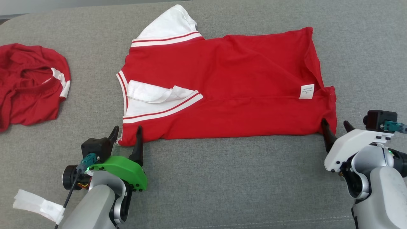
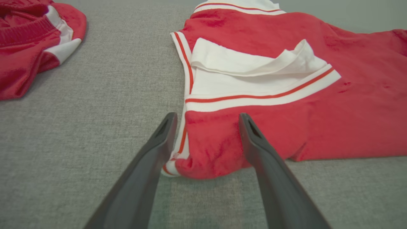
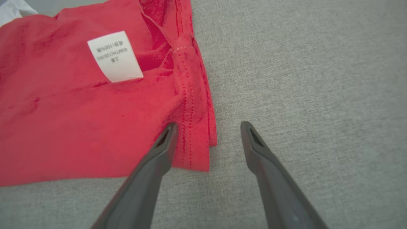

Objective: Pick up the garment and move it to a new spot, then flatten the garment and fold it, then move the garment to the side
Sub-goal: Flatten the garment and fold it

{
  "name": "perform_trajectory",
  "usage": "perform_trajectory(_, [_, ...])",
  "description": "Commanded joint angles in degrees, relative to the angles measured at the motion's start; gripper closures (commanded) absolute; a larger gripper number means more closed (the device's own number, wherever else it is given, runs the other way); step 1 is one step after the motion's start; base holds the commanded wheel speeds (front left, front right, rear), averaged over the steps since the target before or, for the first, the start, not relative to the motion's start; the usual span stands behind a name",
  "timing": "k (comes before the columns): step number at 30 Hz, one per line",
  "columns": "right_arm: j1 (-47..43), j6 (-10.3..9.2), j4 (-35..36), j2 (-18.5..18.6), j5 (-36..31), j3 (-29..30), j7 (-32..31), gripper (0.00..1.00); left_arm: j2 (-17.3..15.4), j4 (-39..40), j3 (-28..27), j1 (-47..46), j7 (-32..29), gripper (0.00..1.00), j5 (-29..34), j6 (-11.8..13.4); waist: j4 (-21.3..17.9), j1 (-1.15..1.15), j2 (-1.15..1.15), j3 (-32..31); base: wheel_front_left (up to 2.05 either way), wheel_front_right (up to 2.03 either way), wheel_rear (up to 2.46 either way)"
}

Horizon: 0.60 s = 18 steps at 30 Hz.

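The garment (image 1: 229, 89) is a red shirt with white, red-striped sleeves, folded lengthwise and lying flat on the grey surface. A white label (image 1: 306, 92) shows near its right hem. My left gripper (image 1: 126, 133) stands open at the near left corner of the garment (image 2: 286, 127), which lies loose between its fingers (image 2: 165, 130). At the near right hem corner of the garment (image 3: 79, 127) my right gripper (image 1: 335, 125) is open too, with one finger (image 3: 168, 133) over the cloth and the other over bare surface.
A second red garment (image 1: 30, 84) lies crumpled at the far left, also in the left wrist view (image 2: 28, 44). The grey fabric surface (image 1: 222, 178) stretches wide in front of the shirt. A white tag (image 1: 38, 205) hangs on my left forearm.
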State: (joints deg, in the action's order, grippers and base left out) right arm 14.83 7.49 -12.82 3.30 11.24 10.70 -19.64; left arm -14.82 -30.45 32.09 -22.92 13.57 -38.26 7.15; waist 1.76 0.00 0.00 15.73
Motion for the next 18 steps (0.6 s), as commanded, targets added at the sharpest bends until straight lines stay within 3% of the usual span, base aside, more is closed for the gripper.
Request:
perform_trajectory(1, [1.54,0.01,-1.24,-0.05,0.72,-0.52,0.12,0.0,0.43,-0.73,-0.12,-1.07,-0.27,0.0,-0.14,0.45,0.14,0.0,0.0,0.46,0.0,0.0,0.0])
perform_trajectory(12, [5.12,-0.03,-10.56,-0.39,-0.53,-0.13,-2.14,0.0,2.52,-6.61,1.26,-3.7,-2.99,0.0,-0.82,-0.3,1.13,0.0,0.0,2.48,0.0,0.0,0.0])
perform_trajectory(13, [5.1,-0.03,-10.97,-0.42,-0.51,-0.34,-2.48,0.0,2.7,-7.15,1.38,-3.72,-3.44,0.2,-1.16,-0.62,1.17,0.0,0.0,2.56,0.0,0.0,0.0])
perform_trajectory(14, [5.14,-0.03,-11.16,-0.45,-0.46,-0.41,-2.5,0.1,2.85,-7.47,1.47,-3.77,-3.6,0.42,-1.21,-0.73,1.19,0.0,0.0,2.6,0.0,0.0,0.0])
perform_trajectory(15, [5.06,-0.04,-11.41,-0.46,-0.46,-0.47,-2.62,0.6,3.01,-7.97,1.58,-3.85,-3.67,0.8,-1.38,-1.02,1.21,0.0,0.0,2.61,0.0,0.0,0.0])
perform_trajectory(16, [4.99,-0.03,-11.55,-0.5,-0.45,-0.56,-2.58,0.86,3.12,-8.38,1.62,-3.82,-3.96,1.0,-1.69,-1.22,1.2,0.0,0.0,2.57,0.0,0.0,0.0])
perform_trajectory(17, [4.97,-0.03,-11.59,-0.53,-0.35,-0.65,-2.41,1.0,3.18,-8.98,1.76,-3.83,-4.23,1.0,-1.78,-1.44,1.18,0.0,0.0,2.49,0.0,0.0,0.0])
perform_trajectory(18, [4.78,-0.03,-11.58,-0.57,-0.22,-0.81,-2.25,1.0,3.18,-9.35,1.82,-3.79,-4.28,1.0,-1.91,-1.6,1.16,0.0,0.0,2.35,0.0,0.0,0.0])
